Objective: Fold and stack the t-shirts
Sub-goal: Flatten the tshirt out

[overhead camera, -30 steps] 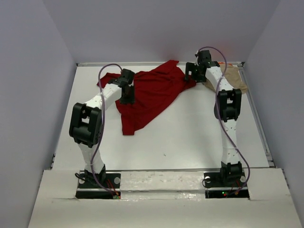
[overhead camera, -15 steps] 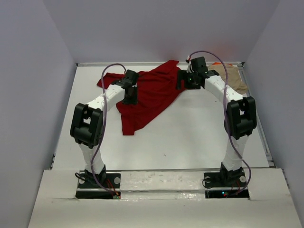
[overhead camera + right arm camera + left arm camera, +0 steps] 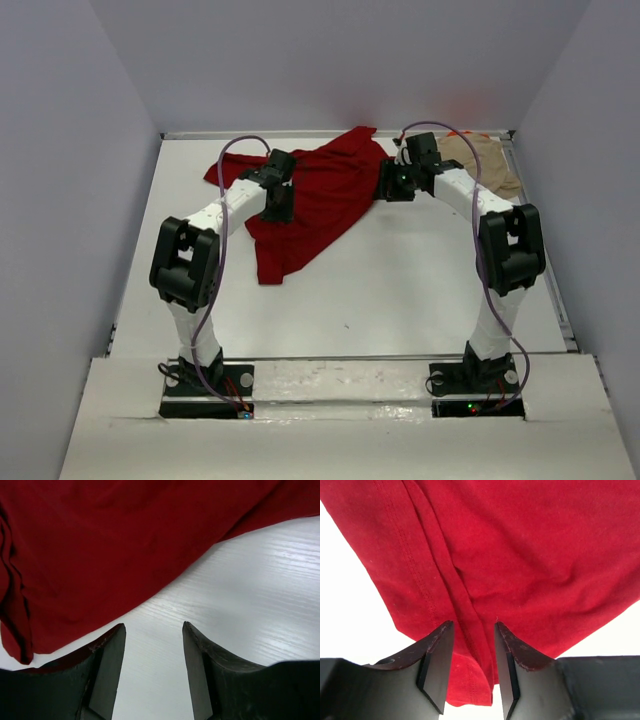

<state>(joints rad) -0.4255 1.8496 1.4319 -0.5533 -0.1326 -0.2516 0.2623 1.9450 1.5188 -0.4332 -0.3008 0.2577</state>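
A large dark red t-shirt (image 3: pixel 320 195) lies crumpled across the back of the white table (image 3: pixel 400 290). A tan t-shirt (image 3: pixel 488 160) sits bunched in the back right corner. My left gripper (image 3: pixel 281 208) hovers over the red shirt's left half. In the left wrist view its fingers (image 3: pixel 474 625) stand apart above a raised seam fold of the red cloth (image 3: pixel 520 545), not pinching it. My right gripper (image 3: pixel 388 188) hovers at the red shirt's right edge. It is open (image 3: pixel 153 625) over bare table (image 3: pixel 250 580), with the red cloth (image 3: pixel 100 545) just ahead.
Pale walls enclose the table at the back and on both sides. A raised rim (image 3: pixel 330 133) runs along the back and a rail (image 3: pixel 548 260) along the right edge. Purple cables loop above both arms. Bare table (image 3: pixel 400 250) spreads in front of the shirts.
My right arm has pulled back and slightly left along the red shirt's right edge, and its jaws have narrowed. My left gripper has edged right and opened slightly.
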